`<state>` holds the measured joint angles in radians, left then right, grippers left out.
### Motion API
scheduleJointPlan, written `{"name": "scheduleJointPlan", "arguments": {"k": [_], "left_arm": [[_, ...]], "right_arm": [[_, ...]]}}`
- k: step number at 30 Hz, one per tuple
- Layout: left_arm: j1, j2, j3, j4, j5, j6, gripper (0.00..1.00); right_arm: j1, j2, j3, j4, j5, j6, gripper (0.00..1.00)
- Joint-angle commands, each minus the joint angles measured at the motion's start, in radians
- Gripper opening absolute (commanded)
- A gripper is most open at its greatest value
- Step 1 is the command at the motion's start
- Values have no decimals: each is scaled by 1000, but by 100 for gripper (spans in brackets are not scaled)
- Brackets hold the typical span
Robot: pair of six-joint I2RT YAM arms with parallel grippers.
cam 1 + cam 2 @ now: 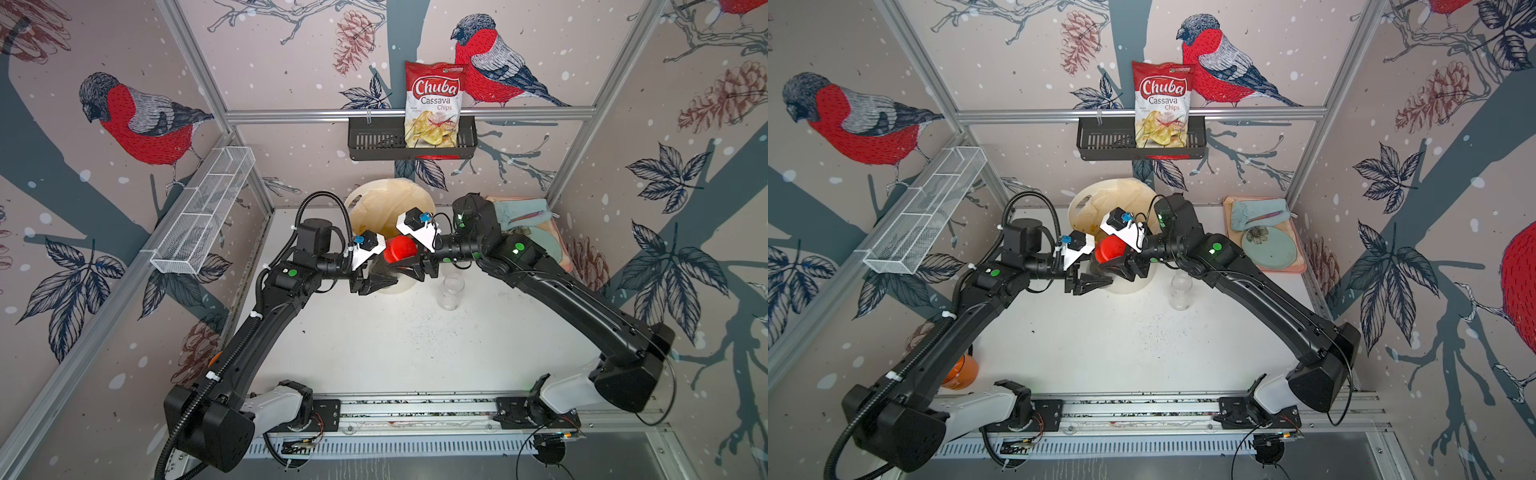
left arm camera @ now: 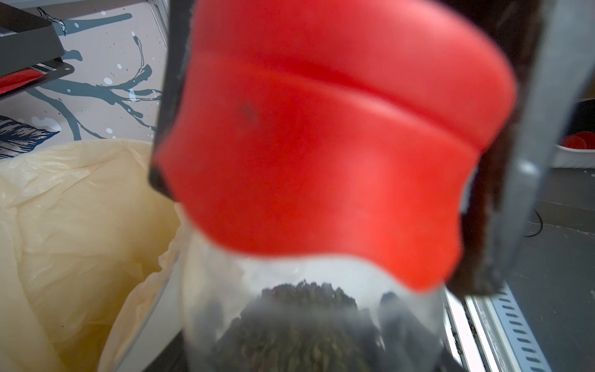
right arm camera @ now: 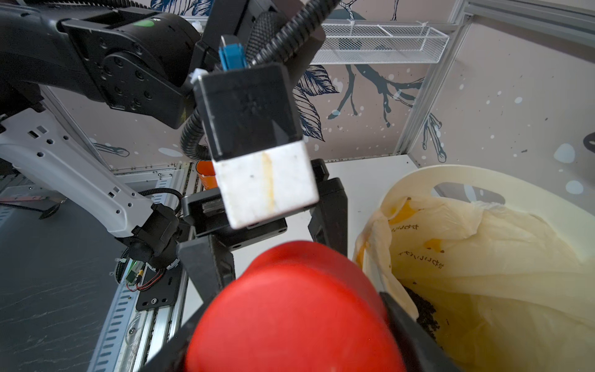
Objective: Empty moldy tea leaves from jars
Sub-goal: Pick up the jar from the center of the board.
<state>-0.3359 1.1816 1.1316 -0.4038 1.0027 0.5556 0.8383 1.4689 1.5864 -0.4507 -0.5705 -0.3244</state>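
**Both grippers meet on one jar (image 1: 381, 266), held off the table (image 1: 374, 353) just beside the near rim of the bin (image 3: 450, 172).**

Your left gripper (image 1: 376, 286) has its jaws pinched on the clear body of the jar, below the red lid (image 1: 400, 248). Your right gripper (image 1: 411, 266) has a finger on each side of that lid, but you cannot tell whether the jaws press it or only flank it. The lid is on. In the left wrist view, the tea leaves (image 2: 302, 322) sit as a dark heap inside the held jar. The right wrist view shows dark crumbs (image 3: 421, 309) in the bin's yellowish liner (image 3: 499, 257). A second jar (image 1: 451, 291), clear, stands upright on the table near the right gripper, apart from it.
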Motion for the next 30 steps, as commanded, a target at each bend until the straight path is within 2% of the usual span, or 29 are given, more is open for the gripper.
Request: {"name": "scheduleJointPlan", "arguments": {"k": [1, 12, 30], "left_arm": [[1, -5, 4, 2, 51, 21, 61], [0, -2, 4, 3, 51, 20, 61], [0, 10, 11, -6, 43, 18, 61]], "right_arm": [[2, 2, 8, -15, 11, -30, 83], [2, -13, 1, -6, 13, -15, 98], [-31, -12, 2, 20, 26, 55, 100]]}}
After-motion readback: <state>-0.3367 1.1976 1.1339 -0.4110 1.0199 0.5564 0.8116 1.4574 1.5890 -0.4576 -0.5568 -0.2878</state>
